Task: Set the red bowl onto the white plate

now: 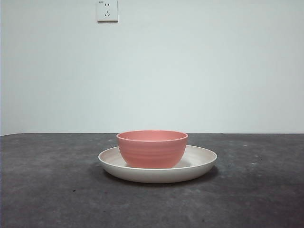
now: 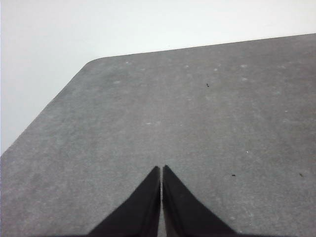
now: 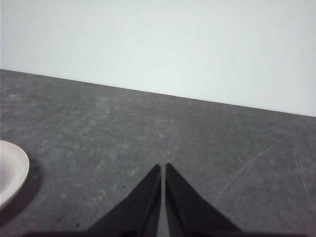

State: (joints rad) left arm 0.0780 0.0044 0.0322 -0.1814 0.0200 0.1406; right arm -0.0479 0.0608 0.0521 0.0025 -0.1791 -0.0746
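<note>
Since the red bowl (image 1: pixel 152 148) sits on the white plate (image 1: pixel 202 164) at lower centre, my right end effector (image 3: pixel 162 168), nearer, and left end effector (image 2: pixel 161 169) rest pinched together, holding nothing.

A dark grey table top (image 1: pixel 57 190), mottled and lightly speckled, runs back to a plain white wall (image 1: pixel 213 71). A white wall socket (image 1: pixel 107 10) sits high on the wall, above the table's far edge. The left wrist view shows one rounded table corner. Lighting is even and soft.
</note>
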